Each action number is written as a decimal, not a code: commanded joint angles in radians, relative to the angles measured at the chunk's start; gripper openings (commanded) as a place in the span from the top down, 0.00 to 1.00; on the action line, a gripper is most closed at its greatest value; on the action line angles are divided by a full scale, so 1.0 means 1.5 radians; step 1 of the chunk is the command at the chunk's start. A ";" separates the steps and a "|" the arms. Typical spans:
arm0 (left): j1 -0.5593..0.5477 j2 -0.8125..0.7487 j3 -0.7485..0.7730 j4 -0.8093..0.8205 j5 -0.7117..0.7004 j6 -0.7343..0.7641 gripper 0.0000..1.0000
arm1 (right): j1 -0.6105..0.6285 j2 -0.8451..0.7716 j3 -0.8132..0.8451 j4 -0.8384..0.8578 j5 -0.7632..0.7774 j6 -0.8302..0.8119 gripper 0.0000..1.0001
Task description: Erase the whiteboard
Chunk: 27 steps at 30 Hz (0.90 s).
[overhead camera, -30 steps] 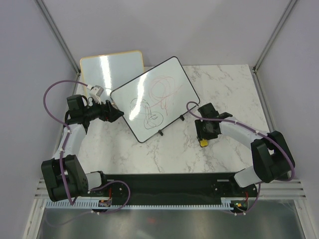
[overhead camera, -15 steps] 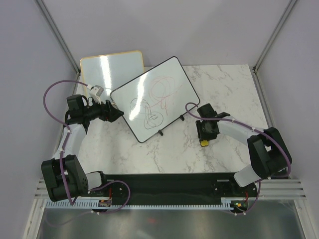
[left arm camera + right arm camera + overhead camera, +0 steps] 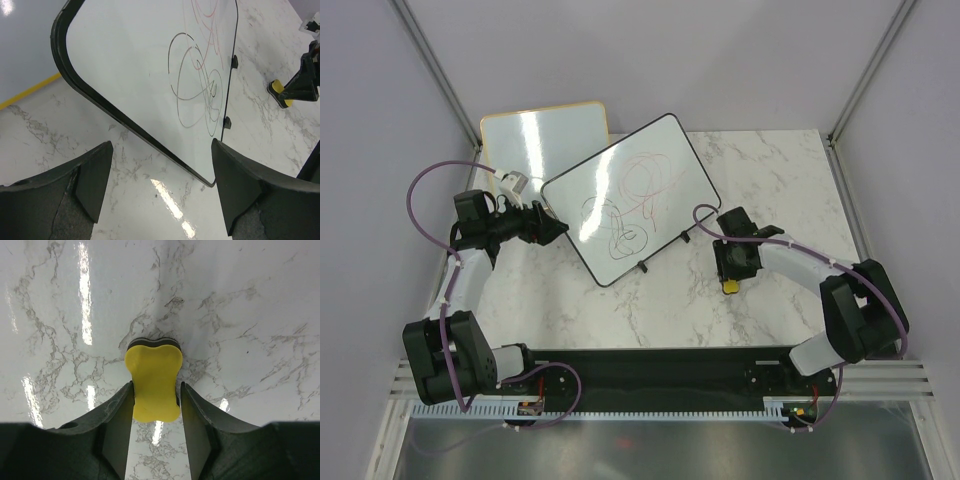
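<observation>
- I am seeing the whiteboard (image 3: 630, 200) sitting askew on the marble table (image 3: 780, 170), with red and dark scribbles looping across its middle and an orange-framed board (image 3: 542, 135) lying just beside its far-left edge.
- The left gripper (image 3: 160, 170) is hanging wide open and carrying nothing, its fingers just short of the board's black-framed corner.
- The right gripper (image 3: 156, 390) is closing around a yellow eraser (image 3: 152, 375), not yet gripping it, down on the table right of the board and apart from it.
</observation>
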State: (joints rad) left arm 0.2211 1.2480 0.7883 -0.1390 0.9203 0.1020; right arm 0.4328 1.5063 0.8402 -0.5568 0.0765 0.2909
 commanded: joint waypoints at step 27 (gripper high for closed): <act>0.002 0.001 0.001 0.023 0.023 -0.022 0.14 | 0.000 0.003 0.017 0.006 0.013 -0.005 0.55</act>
State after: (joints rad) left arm 0.2211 1.2503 0.7883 -0.1318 0.9257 0.1013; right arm 0.4328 1.5127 0.8406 -0.5568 0.0845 0.2901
